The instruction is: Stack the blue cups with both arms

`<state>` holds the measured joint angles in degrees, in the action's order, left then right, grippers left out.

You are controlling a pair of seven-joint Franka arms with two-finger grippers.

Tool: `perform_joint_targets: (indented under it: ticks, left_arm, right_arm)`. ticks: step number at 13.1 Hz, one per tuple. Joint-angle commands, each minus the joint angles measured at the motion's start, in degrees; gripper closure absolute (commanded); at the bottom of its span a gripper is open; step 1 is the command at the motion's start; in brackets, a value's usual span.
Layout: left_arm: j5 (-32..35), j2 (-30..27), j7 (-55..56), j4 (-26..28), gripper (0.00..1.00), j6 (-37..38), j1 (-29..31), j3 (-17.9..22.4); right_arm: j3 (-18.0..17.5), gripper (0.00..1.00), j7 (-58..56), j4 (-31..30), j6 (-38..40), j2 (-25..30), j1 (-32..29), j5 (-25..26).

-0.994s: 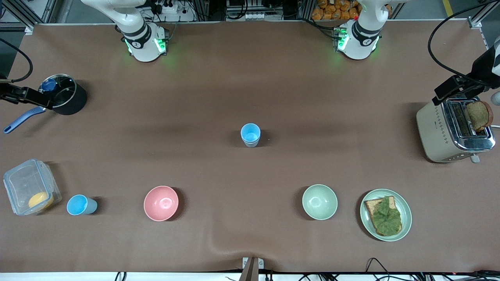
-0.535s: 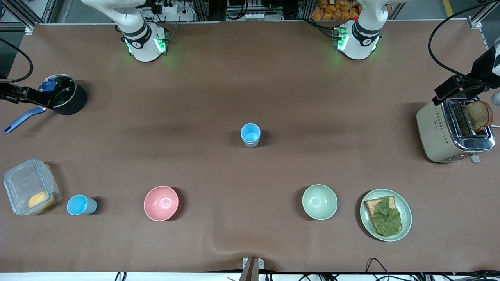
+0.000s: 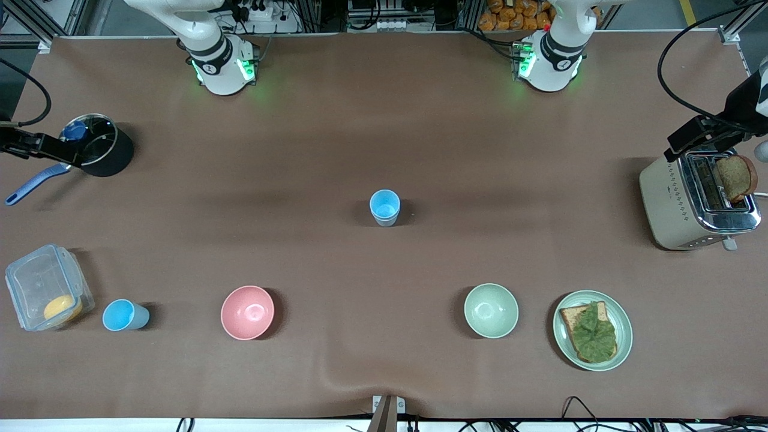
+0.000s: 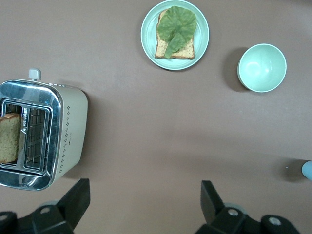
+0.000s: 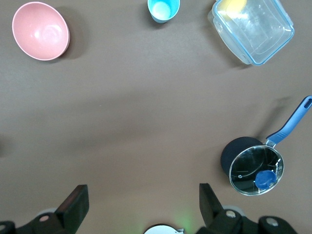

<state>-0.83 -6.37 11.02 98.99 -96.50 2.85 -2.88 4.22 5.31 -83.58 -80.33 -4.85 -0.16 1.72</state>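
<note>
My left gripper (image 4: 144, 204) hangs high over the table's left-arm end with its fingers (image 4: 75, 200) spread wide and nothing between them. Below it sit the toaster (image 4: 41, 134), with a slice of bread (image 4: 9, 137) standing in one slot, the plate (image 4: 146, 36) carrying toast topped with a lettuce leaf (image 4: 175, 27), and the pale green bowl (image 4: 262, 68).

My right gripper (image 5: 141, 204) is likewise up in the air over the right-arm end, fingers (image 5: 75, 202) wide apart and empty. Under it I see the black saucepan (image 5: 248, 163) with its glass lid and blue handle, the clear lidded box (image 5: 253, 29) with something yellow inside, and the pink bowl (image 5: 40, 30).

Both arms are waiting.

The brighter sky blue cup (image 3: 125, 315) stands upright, mouth up, long axis vertical, between the clear box and the pink bowl, in the row nearest the front camera. It is a small handleless tumbler, plain and smooth.

The other blue cup (image 3: 384, 207) stands upright too, mouth up, near the middle of the table, well apart from the first and farther from the front camera than both bowls. Its outer wall looks greyer, its inside light blue.

Compared with a second ago, nothing on the table has shifted, and neither gripper has moved or changed its spread.
</note>
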Motion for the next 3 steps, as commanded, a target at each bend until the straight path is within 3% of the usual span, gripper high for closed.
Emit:
perform_joint_targets:
  ticks: [1, 3]
  left_arm:
    - [-1.10, 0.31, -0.83, -1.17, 0.00, 0.96, 0.49, -0.20]
    - [-1.10, 0.31, -0.83, -1.17, 0.00, 0.96, 0.49, -0.20]
  right_arm:
    - [-0.17, 0.00, 0.93, -0.18, 0.35, 0.37, -0.02, 0.74]
    - [-0.17, 0.00, 0.93, -0.18, 0.26, 0.37, -0.10, 0.74]
